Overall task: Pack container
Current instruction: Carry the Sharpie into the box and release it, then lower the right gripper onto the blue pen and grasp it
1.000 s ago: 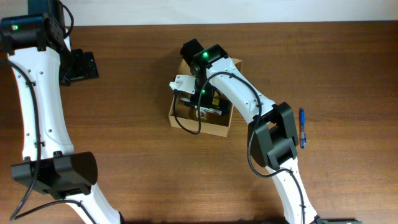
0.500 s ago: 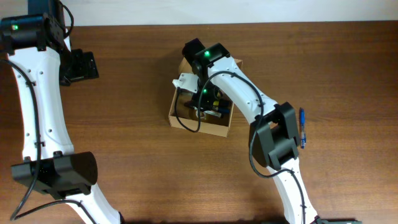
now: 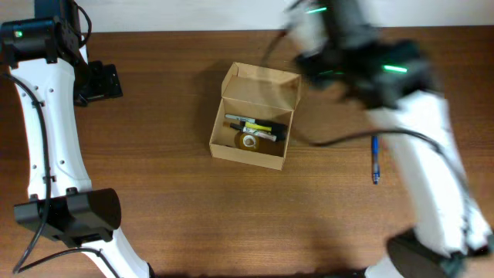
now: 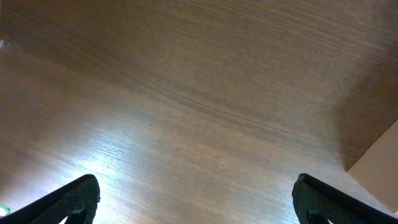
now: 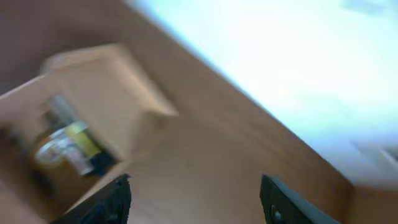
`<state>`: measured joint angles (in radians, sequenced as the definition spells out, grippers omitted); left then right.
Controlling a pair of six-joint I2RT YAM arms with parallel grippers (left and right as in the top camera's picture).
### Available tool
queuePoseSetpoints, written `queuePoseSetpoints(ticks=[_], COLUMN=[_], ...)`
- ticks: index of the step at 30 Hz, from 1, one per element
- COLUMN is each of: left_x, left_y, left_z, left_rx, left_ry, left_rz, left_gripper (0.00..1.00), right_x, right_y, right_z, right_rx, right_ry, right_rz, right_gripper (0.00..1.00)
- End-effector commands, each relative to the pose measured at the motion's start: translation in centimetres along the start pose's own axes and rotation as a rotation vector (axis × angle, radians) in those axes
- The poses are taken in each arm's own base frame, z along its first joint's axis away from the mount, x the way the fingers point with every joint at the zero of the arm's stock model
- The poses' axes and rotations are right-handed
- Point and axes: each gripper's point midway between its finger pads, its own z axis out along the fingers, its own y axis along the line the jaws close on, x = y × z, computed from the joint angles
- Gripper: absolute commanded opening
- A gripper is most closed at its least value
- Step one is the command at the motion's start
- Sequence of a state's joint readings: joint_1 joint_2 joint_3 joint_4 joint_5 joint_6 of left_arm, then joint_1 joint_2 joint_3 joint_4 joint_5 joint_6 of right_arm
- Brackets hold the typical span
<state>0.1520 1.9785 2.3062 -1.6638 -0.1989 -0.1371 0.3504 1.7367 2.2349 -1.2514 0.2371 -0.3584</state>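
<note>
**Q:** Where is the container?

**A:** The container (image 3: 255, 116), a plain tan cardboard box, sits near the middle of the dark wooden worktop (image 3: 170, 201). Its flap lid stands open along the far side. Inside, close together, lie a yellow-and-black marker (image 3: 251, 123) and a small ring-shaped roll (image 3: 248, 140).

**Q:** And the two arms?

**A:** The left pincer (image 4: 196, 202) hangs over bare wood well to the left of the box, fingers spread wide and empty. The right pincer (image 5: 196, 202) is blurred, but its fingers stand apart with nothing between them. The box shows at the left of its view. A blue pen (image 3: 375, 158) lies on the worktop to the right, apart from the box.
</note>
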Motion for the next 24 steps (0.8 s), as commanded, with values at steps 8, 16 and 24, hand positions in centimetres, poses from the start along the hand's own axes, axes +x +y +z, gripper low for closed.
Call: queuePoseSetpoints(ticks=[8,16,24], left_x=[0.1,0.1,0.1], left_y=[0.3,0.3,0.3], left_z=[-0.2,-0.2,-0.2], left_rx=[-0.008,-0.008,-0.008], left_ry=[-0.002,-0.002,-0.002], left_rz=[0.004,0.005,0.005], left_gripper=[1.0,1.0,1.0], right_x=[18.1,30.7,35.2], right_y=[-9.4,-5.3,1.4], right_z=[6.5,12.7,16.2], right_rx=[0.054,-0.065,-0.291], right_ry=[0.442,0.715,0.77], right_rz=[0.553,0.644,0.646], right_gripper=[0.66,0.66,0.67])
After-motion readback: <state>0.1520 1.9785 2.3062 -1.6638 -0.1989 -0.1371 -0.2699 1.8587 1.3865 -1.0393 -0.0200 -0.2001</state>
